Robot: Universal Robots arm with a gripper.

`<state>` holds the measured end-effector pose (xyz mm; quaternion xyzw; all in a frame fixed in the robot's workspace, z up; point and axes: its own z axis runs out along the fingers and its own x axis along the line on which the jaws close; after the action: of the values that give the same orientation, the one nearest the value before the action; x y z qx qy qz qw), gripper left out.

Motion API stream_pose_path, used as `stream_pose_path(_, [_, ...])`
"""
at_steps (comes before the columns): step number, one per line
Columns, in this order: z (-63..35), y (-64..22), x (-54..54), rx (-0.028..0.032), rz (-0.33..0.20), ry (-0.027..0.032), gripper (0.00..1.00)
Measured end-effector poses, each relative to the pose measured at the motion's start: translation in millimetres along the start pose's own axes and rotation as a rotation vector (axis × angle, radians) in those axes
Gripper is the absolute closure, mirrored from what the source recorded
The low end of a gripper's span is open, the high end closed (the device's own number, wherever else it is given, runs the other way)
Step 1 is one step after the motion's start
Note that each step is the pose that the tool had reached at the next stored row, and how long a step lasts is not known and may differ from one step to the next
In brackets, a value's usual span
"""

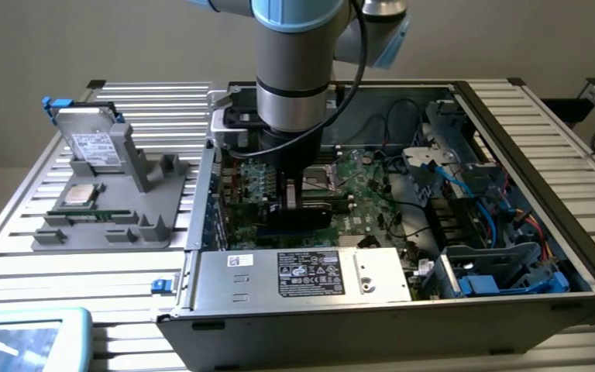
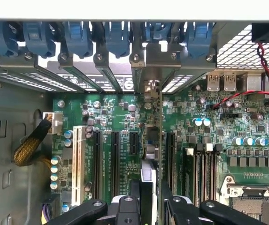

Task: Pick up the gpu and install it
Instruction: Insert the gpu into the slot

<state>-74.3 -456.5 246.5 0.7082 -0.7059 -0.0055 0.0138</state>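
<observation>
The gpu stands on edge, low over the green motherboard inside the open computer case. My gripper reaches straight down into the case and is shut on the card's upper edge. In the wrist view the gpu appears edge-on as a thin strip running between my gripper fingers toward the rear slot openings. Its silver bracket end sits at the case's back wall. The card lines up along the black expansion slots; whether it is seated I cannot tell.
A grey parts holder at the exterior view's left carries a hard drive, a processor and a memory stick. The power supply, blue cables, blue slot clips and a white slot crowd the case.
</observation>
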Motion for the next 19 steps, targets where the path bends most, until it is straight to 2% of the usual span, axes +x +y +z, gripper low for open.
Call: stream_pose_path(19, [0.1,0.0,0.2,0.0002,-0.019,0.0004,0.73])
